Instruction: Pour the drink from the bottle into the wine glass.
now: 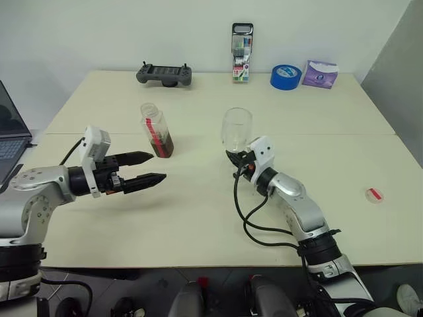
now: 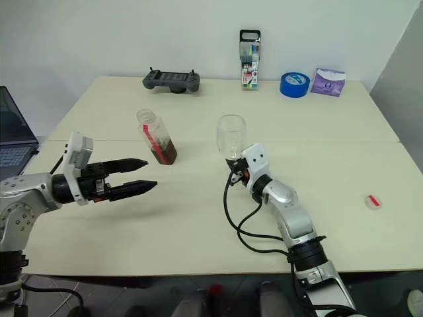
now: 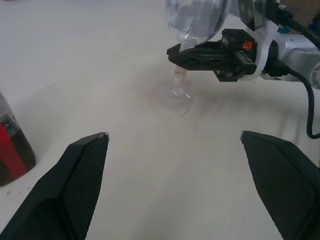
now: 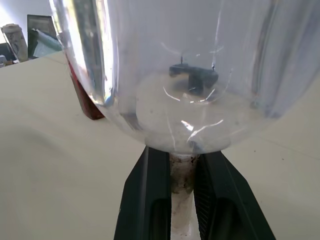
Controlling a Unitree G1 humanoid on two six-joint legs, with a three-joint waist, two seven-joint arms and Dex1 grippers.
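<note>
Right wrist view gives me my right gripper (image 4: 182, 187) clamped on the stem of the wine glass (image 1: 236, 129), which stands upright and empty mid-table. My left gripper (image 1: 153, 168) hovers with jaws spread wide and empty, just near of the uncapped bottle (image 1: 156, 130) (its drink (image 1: 162, 143) fills the lower part), which sits left of the glass. Along the far edge lie a grey controller (image 1: 164, 74), a marker pack (image 1: 242, 53), blue tape (image 1: 285, 76) and a purple packet (image 1: 320, 73); a small red-and-white cap (image 1: 375, 195) lies far right, and nothing stands between bottle and glass.

bottle (image 1: 156, 130) left of wine glass (image 1: 236, 129)
</note>
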